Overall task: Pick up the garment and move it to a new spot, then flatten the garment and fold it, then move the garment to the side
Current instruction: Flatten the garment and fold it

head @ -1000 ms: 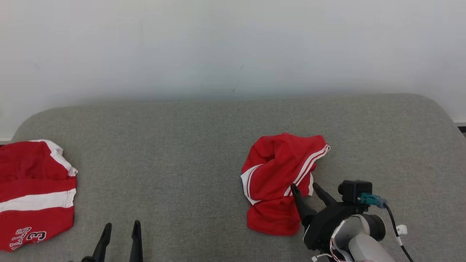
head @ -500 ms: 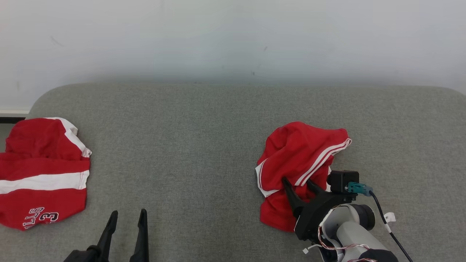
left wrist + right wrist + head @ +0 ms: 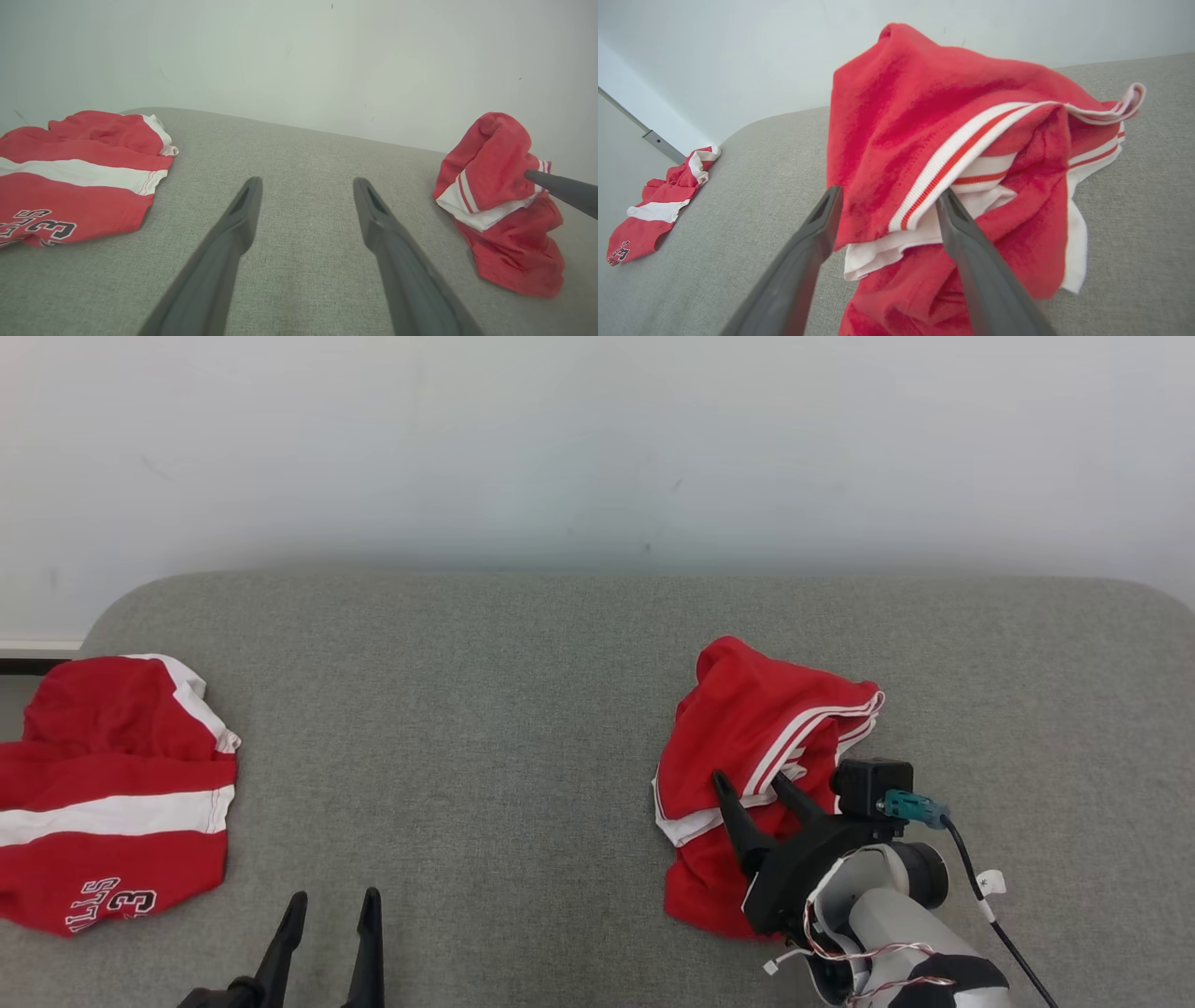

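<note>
near left: left gripper (image 3: 334, 896) fingers spread, nothing between them, well above the grey fabric surface (image 3: 467, 709)
near right: right gripper (image 3: 747, 777) also spread wide, not clamped. its 2 fingers (image 3: 971, 261) are pushed into the crumpled red garment (image 3: 747, 719), with a fold of red cloth and the white-and-red striped band sitting between them; in the right wrist view the right-hand finger goes under that band
garment is right of centre on the surface, bunched into a heap with a peak at its far side and white trim showing on its left edge and far right corner
far left: second red garment (image 3: 112, 803) lying flatter, broad white stripe, number 3 printed near its near edge, well apart from both grippers
behind everything: plain white wall (image 3: 597, 448)
</note>
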